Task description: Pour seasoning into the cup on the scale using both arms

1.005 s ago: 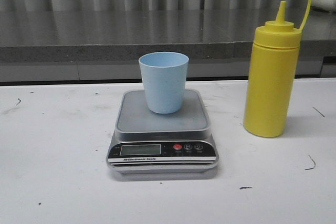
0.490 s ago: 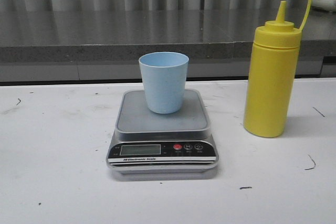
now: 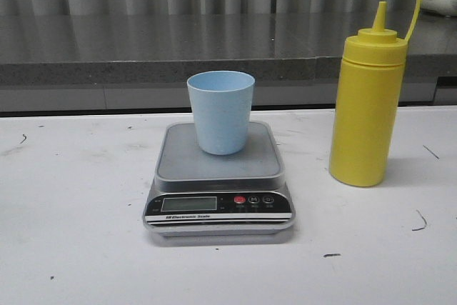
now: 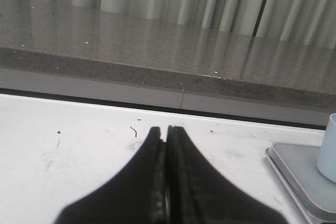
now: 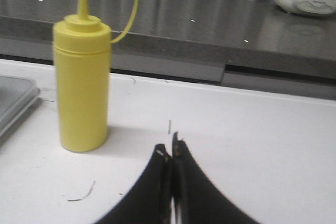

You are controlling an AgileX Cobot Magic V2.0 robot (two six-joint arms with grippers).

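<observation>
Standing upright on the white table [image 3: 78, 248], the yellow seasoning bottle [image 3: 364, 108] is off to the right of the scale [image 3: 218, 187], near it but not touching, its pointed nozzle bare and the tethered cap hanging up and away on its thin strap. The pale blue cup [image 3: 221, 111] sits on the scale's grey platform, toward the back of it, mouth up; from the front its inside is not visible. The scale's black front panel faces the camera, with the display and a red button beside two dark ones.

Neither arm shows in the front view. From the right wrist camera, the right gripper [image 5: 171, 148] has its two black fingers pressed together with nothing between them — clenched on air. It is well above the table, apart from the seasoning bottle [image 5: 82, 80], which stands clear of the fingertips with bare table between them. A corner of the scale [image 5: 16, 103] just shows beyond the bottle.

The left gripper [image 4: 165, 131], seen from its own wrist camera, is likewise closed tight and empty. It hangs over open tabletop, well apart from the scale [image 4: 302, 174] and the cup [image 4: 328, 148], which only peek in at the frame's edge. A grey stone counter [image 3: 143, 51] runs behind the table, ribbed wall panels above it.
</observation>
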